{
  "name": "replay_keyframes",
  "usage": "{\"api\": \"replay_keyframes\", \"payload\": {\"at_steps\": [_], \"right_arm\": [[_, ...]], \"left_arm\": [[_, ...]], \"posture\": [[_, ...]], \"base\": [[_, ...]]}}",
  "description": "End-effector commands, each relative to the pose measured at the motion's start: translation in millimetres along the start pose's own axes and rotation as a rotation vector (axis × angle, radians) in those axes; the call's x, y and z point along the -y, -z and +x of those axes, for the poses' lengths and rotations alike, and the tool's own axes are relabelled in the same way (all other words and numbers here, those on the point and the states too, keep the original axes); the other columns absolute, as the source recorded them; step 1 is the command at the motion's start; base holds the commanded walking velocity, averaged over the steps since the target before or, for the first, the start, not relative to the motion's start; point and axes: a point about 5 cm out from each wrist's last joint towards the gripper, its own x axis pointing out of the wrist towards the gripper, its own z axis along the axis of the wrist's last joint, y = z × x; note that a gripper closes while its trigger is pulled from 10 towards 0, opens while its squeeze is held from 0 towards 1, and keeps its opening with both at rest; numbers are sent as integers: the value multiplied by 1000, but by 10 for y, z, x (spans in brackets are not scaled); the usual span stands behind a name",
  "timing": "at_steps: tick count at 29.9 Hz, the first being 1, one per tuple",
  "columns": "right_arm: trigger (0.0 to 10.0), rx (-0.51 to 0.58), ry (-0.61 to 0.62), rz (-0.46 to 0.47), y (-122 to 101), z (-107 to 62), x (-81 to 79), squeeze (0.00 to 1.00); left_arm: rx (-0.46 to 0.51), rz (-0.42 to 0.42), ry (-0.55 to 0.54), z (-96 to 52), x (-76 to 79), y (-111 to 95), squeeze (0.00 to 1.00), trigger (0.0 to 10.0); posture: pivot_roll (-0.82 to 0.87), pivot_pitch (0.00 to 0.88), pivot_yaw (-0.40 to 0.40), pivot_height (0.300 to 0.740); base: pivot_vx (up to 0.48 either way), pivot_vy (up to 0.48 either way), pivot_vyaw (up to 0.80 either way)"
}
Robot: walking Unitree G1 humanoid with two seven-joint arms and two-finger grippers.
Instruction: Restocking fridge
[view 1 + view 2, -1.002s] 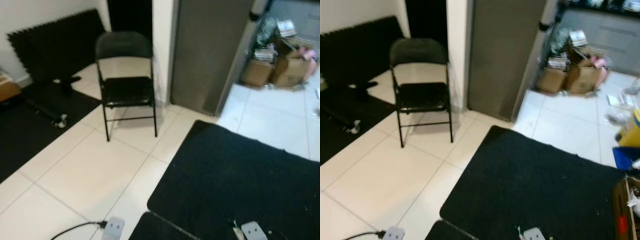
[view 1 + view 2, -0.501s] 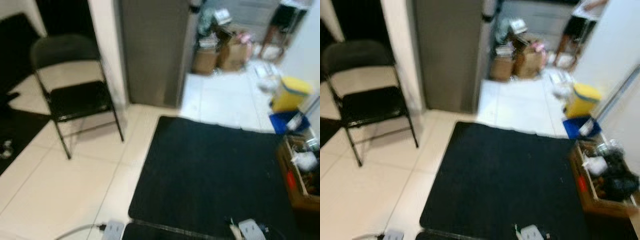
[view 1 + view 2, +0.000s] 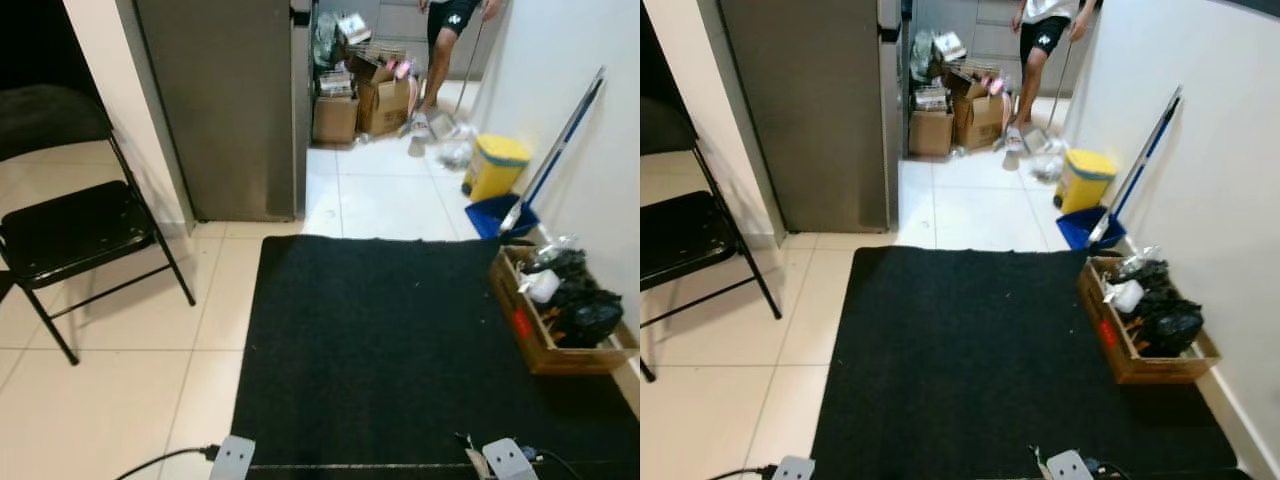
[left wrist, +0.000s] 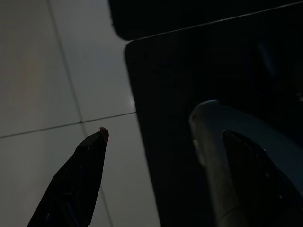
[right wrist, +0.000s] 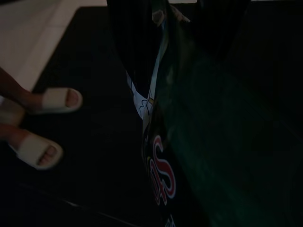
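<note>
Grey fridge [image 3: 220, 100] now stands ahead of you, swung into central view as the camera turned from the chair [image 3: 70, 225]. Your right pincer [image 5: 189, 118] appears clamped on a dark green bag [image 5: 165, 142], above the mat [image 3: 400, 350]; your left pincer [image 4: 161, 179] hangs with fingers apart. Approach remains.

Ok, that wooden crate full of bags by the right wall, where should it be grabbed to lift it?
Probably take the wooden crate by its two short end walls, coming down from above at the near and far ends. One long side runs close along the wall, and black bags heap over the middle, so the ends look like the freest rim.
</note>
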Motion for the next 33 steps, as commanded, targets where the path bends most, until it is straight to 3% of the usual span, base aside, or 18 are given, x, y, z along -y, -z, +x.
{"api": "replay_keyframes", "payload": {"at_steps": [1, 2, 3, 33], "right_arm": [[0, 23, 19, -8, -57, -5, 44, 0], [0, 22, 21, -11, -56, -5, 45, 0], [10000, 21, 21, -12, -54, -4, 41, 0], [10000, 21, 7, -52, -54, 1, -12, 0]], "left_arm": [[-8, 1, 1, -2, 3, 15, 0, 10000], [-7, 0, 0, -2, 0, 13, 0, 10000], [-6, 0, 0, -2, -2, 12, 0, 10000], [-8, -14, 28, -2, 2, 9, 0, 10000]], "posture": [[-33, 0, -38, 740], [-32, 0, -38, 740], [-32, 0, -36, 740], [-24, 0, -26, 740]], "base": [[0, 0, 0], [0, 0, 0], [0, 0, 0], [0, 0, 0]]}}
